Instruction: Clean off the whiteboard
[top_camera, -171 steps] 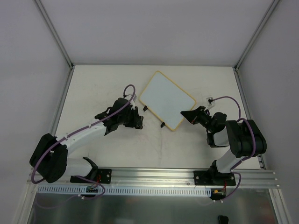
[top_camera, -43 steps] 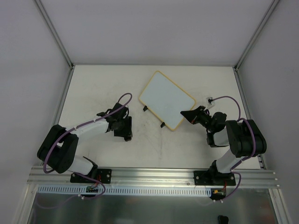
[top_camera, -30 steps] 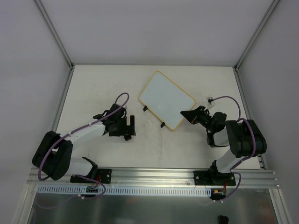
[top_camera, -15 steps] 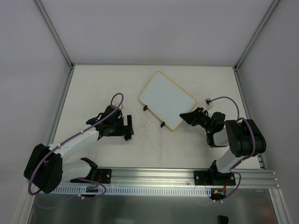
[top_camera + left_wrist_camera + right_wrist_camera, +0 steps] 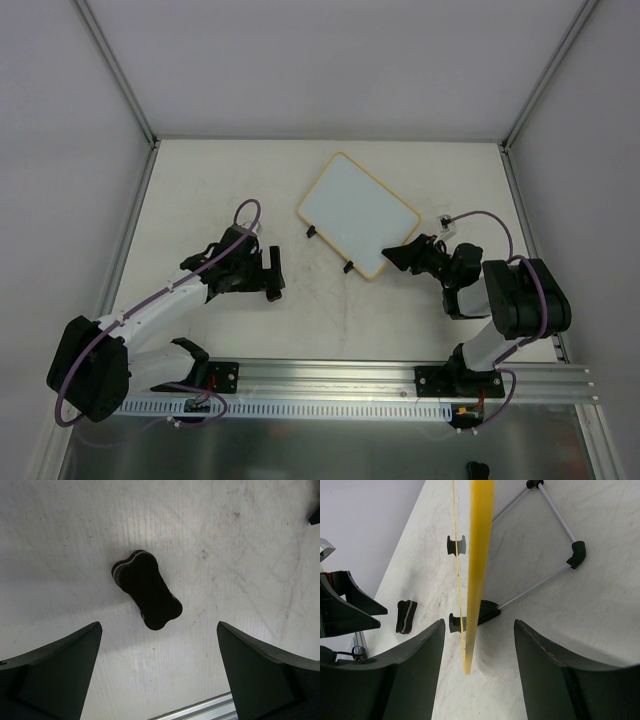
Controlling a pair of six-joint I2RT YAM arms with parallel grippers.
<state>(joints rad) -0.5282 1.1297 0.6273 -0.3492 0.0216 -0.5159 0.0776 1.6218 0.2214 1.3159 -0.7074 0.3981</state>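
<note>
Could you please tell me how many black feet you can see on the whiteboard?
2. One foot sits by the whiteboard's left corner; the other foot by its near corner. More may be hidden behind it.

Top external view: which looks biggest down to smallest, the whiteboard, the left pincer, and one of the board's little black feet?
1. whiteboard, by far the largest
2. left pincer
3. black foot, a tiny tab at the board's edge
</note>
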